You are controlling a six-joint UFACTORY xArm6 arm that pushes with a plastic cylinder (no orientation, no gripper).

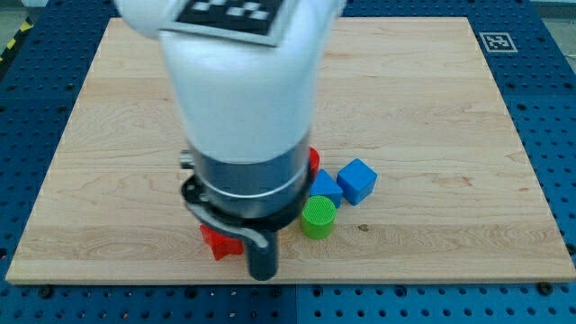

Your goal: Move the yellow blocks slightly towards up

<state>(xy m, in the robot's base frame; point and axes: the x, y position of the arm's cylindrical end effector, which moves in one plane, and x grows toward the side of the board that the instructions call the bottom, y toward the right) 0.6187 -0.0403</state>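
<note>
No yellow block shows in the camera view; the large white and dark arm body (243, 117) covers the middle of the wooden board (450, 108). The dark rod pokes out under the arm, and my tip (261, 275) is near the board's bottom edge. It sits just right of and below a red block (218, 242), which is partly hidden by the arm.
A blue cube (357, 180) lies right of the arm, with a second blue block (326, 188) next to it. A green cylinder (318, 217) is just below that block. A sliver of another red block (313, 160) shows at the arm's right edge.
</note>
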